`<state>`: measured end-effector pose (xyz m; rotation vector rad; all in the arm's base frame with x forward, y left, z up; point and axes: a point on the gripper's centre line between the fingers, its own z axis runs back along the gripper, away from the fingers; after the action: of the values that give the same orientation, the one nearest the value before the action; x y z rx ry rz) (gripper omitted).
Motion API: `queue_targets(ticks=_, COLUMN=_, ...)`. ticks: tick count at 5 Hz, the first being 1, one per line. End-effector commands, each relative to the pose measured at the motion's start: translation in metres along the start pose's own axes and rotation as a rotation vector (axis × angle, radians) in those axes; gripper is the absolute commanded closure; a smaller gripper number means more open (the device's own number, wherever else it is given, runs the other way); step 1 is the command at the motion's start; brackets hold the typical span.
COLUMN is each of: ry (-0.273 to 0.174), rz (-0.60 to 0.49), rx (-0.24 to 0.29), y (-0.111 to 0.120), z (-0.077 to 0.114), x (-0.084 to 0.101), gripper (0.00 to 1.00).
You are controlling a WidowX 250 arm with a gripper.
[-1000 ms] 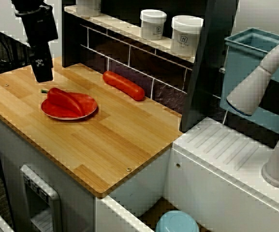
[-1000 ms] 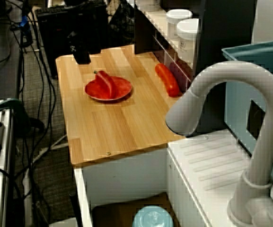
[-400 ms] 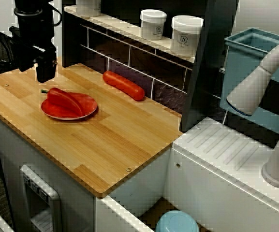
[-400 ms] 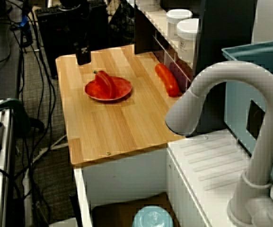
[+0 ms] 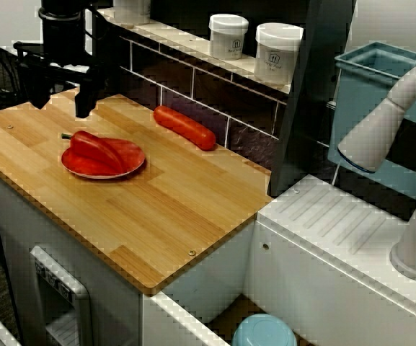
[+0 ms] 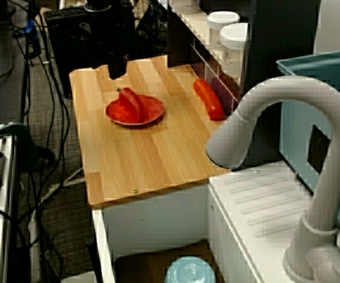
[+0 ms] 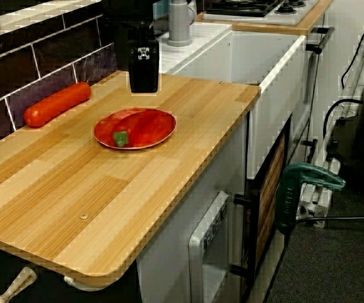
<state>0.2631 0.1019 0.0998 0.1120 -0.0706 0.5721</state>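
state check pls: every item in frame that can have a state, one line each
pincer: open, empty, raised over the wooden counter
red pepper: whole, lying on the red plate
red plate: flat on the wooden counter, holds only the red pepper
red sausage: lying loose beside the tiled wall
white jars: upright on the shelf, lids on
faucet: no water visible

I counted one red plate (image 5: 133, 161), one red pepper (image 5: 94, 149), one red sausage (image 5: 184, 127), two white jars (image 5: 228, 35) fully visible, one faucet (image 5: 389, 121).
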Motion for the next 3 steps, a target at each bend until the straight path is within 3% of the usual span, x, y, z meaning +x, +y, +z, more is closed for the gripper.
queue_targets(ticks=1, ry=-0.14, rz=0.178, rx=0.049, y=-0.039, z=0.004, x=0.009, gripper=0.0)
queue_targets(ticks=2, ry=-0.21, rz=0.269, rx=0.083, y=-0.053, z=-0.009, x=0.012, gripper=0.0)
queue_targets(ticks=3, ry=-0.235, rz=0.306, rx=0.102, y=-0.06, z=-0.023, x=0.013, gripper=0.0)
